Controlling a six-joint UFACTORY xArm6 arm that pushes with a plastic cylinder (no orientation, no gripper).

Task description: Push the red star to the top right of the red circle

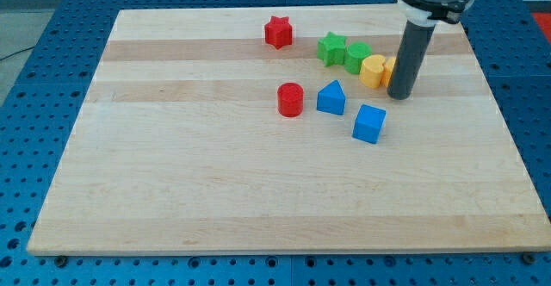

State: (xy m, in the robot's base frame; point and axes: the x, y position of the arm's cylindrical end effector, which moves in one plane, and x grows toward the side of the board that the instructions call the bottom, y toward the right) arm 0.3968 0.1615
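**My tip moving by the yellow blocks, well away from the red star**

There were no fingers to open or close; my tip (399, 96) touched the yellow blocks (374, 71). The red star (278, 32) lay far to its left, above-left of the red circle (291, 99). I judged circling behind the star and nudging rightward best. Count: two red, two green, two blue, two yellow.

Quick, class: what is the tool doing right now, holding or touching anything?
My tip: no jaws, holds nothing; moves beside the yellow blocks, far from the red star.
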